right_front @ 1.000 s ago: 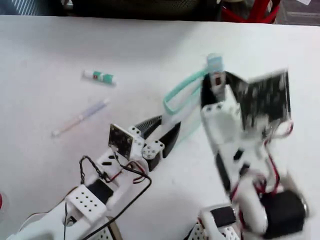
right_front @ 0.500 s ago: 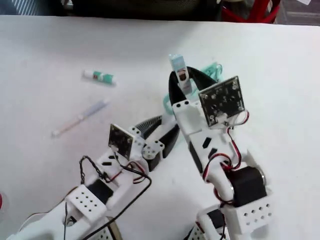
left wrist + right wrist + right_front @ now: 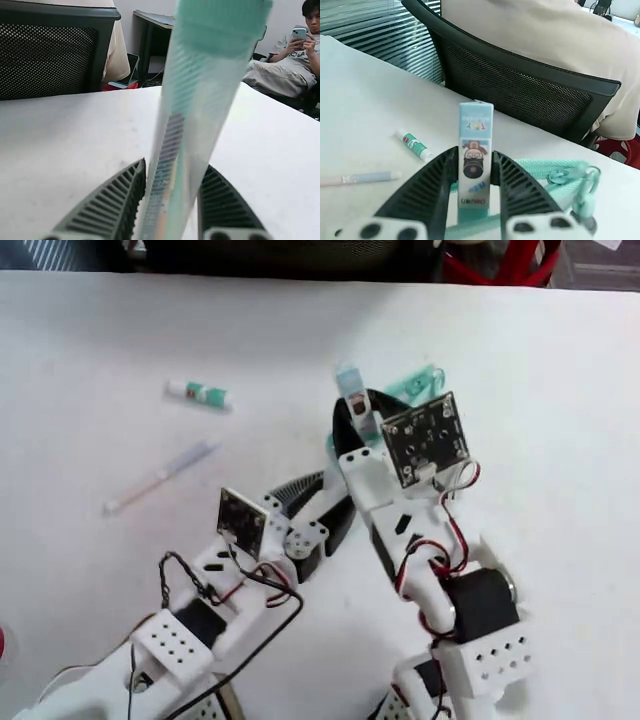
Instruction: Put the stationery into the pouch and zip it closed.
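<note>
Pouch (image 3: 200, 90): mint trim, see-thru | L tool (image 3: 172, 170) pinching it | R tool (image 3: 474, 154) pinching blue eraser (image 3: 476, 125)

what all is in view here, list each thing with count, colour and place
pouch: one, teal and clear, held by the left end effector
small box: one, light blue, upright in the right end effector, close to the pouch
glue stick: one, white and green, lying on the table
pen: one, pale and clear, lying on the table, nearer the arms than the glue stick
table: one, white, under it all
chair: one, black mesh, behind the table
left end effector: one, black, shut on the pouch
right end effector: one, black, shut on the small box
</note>
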`<state>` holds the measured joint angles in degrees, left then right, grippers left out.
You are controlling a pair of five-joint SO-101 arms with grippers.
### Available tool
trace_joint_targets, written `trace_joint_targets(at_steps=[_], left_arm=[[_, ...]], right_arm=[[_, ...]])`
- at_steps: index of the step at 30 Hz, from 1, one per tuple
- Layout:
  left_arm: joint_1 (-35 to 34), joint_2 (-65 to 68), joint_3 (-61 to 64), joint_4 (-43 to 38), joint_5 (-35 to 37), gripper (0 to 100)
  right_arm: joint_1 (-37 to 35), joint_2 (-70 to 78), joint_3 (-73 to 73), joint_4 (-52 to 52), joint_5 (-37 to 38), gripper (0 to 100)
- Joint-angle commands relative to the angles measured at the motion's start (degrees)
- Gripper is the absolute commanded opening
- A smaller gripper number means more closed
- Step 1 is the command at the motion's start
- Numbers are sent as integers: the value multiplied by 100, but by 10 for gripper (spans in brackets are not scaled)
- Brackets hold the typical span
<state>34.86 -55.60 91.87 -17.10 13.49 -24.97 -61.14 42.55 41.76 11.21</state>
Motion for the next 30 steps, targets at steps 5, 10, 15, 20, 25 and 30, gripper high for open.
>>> trace_joint_targets(at_steps=[5, 10, 15, 20, 25, 30], left_arm=[[-198, 84, 9, 88, 492, 165], [-180, 84, 18, 273, 738, 323], [-180, 75, -325, 1037, 774, 339], [-189, 75, -369, 1125, 774, 339], [-180, 75, -369, 1125, 774, 339], [-180, 75, -369, 1125, 774, 339]], right_arm=[[-40, -31, 158, -75, -35, 21], [-13, -31, 185, -31, -18, 21], [-13, -40, 105, 268, 18, 22], [-4, -31, -448, 1112, 18, 55], [-4, -31, -897, 1429, 18, 142], [-4, -31, -976, 1446, 18, 122]])
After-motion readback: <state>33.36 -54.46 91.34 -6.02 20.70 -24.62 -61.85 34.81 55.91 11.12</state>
